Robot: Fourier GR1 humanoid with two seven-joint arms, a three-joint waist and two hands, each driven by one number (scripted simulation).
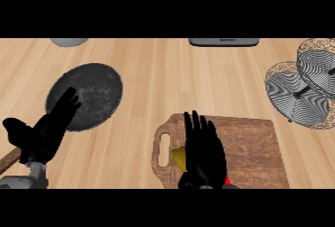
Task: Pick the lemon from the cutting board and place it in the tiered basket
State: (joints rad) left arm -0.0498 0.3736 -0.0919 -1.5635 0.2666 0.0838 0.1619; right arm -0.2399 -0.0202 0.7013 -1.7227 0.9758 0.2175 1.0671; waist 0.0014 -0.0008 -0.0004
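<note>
A yellow lemon (178, 157) lies on the brown wooden cutting board (255, 148), near its left side by the handle slot. My right hand (204, 153) hovers over the board with fingers straight and open, covering the lemon's right half. The tiered basket (304, 91), patterned black and white, stands at the far right of the counter. My left hand (47, 128) rests open at the left, fingers up, over the edge of a dark pan.
A dark round pan (95, 91) with a wooden handle (8, 162) lies at the left. A grey bowl (68, 41) shows at the top left and a grey appliance (223, 41) at the top edge. Bare counter separates board and basket.
</note>
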